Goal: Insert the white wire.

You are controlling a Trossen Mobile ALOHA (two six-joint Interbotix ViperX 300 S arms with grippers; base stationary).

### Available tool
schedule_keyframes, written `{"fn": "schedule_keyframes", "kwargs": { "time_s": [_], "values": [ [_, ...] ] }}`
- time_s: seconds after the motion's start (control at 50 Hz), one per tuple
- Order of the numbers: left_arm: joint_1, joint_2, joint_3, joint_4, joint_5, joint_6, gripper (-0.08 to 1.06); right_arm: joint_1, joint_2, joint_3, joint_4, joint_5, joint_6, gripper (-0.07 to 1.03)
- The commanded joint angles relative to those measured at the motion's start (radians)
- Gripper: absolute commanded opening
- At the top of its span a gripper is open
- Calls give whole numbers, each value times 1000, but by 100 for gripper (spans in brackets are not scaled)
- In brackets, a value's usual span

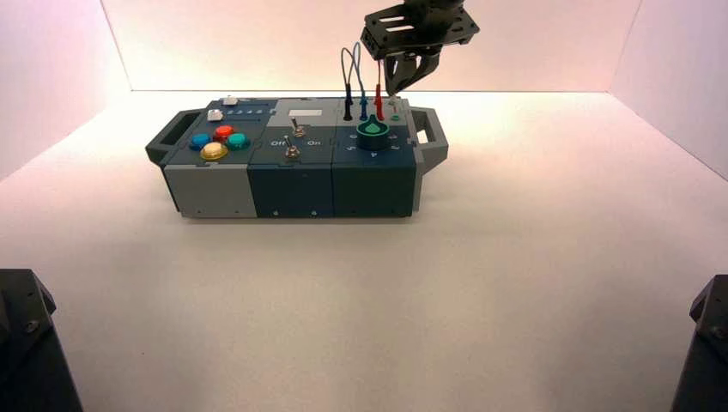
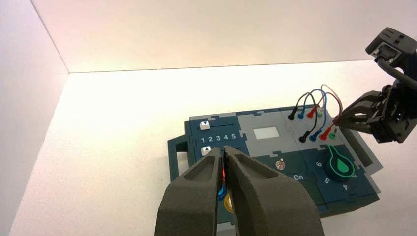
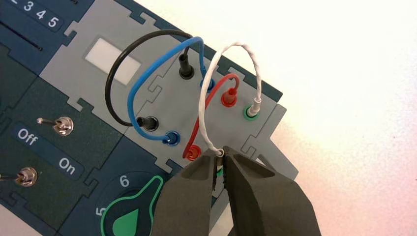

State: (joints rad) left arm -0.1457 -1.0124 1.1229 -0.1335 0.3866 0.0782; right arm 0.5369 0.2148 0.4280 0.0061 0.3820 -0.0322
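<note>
The white wire (image 3: 210, 73) loops above the grey socket panel (image 3: 167, 96) at the box's far right. Its far plug (image 3: 255, 104) sits in a green socket (image 3: 251, 114). My right gripper (image 3: 221, 153) is shut on the wire's other slim white plug and holds it upright over a second green socket, which shows only as a sliver between the fingers. In the high view the right gripper (image 1: 395, 89) hangs over the panel beside the red plug (image 1: 379, 110). My left gripper (image 2: 225, 156) is shut and empty, parked high up, clear of the box.
Black (image 3: 147, 122), blue (image 3: 171, 138) and red (image 3: 193, 152) leads are plugged in beside the white one. A green knob (image 1: 372, 133), two toggle switches (image 1: 294, 129), coloured buttons (image 1: 219, 142) and sliders occupy the box (image 1: 292, 184). White walls enclose the table.
</note>
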Motion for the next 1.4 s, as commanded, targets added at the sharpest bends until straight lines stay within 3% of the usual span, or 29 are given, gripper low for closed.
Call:
{"fn": "schedule_keyframes", "kwargs": {
  "time_s": [0.02, 1.4],
  "values": [
    [5, 8, -32, 0, -5, 6, 2, -6, -12, -21, 0, -12, 2, -2],
    [5, 8, -34, 0, -5, 9, 2, -6, 5, 12, 5, -40, 15, -2]
  ]
}}
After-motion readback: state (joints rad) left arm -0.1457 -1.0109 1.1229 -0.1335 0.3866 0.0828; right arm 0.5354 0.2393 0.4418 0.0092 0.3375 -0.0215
